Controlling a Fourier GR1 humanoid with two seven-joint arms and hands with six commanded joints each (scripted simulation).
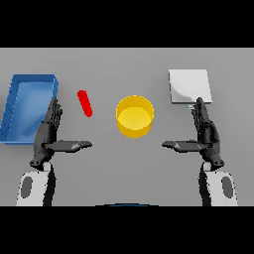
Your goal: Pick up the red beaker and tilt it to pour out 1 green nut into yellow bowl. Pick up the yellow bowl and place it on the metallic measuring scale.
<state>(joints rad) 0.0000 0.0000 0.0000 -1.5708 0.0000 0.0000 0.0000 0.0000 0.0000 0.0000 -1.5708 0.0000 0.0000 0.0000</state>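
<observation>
Plain mid-grey tabletop (pixel 129 64), no pattern. Solid blue tray (pixel 12 106), slightly paler blue on its inner floor. Bright red beaker (pixel 85 103), uniform. Yellow bowl (pixel 135 128), deeper orange-yellow on the outer wall, lighter yellow inside. Pale silver-white scale (pixel 189 86) with a soft grey sheen. Dark charcoal left hand (pixel 48 135) and right hand (pixel 205 135); white and grey arms.

One red beaker (pixel 85 103), one yellow bowl (pixel 134 116) and one metallic scale (pixel 189 86). One blue tray (pixel 15 106). Two hands: left hand (pixel 48 134), right hand (pixel 204 133).
</observation>
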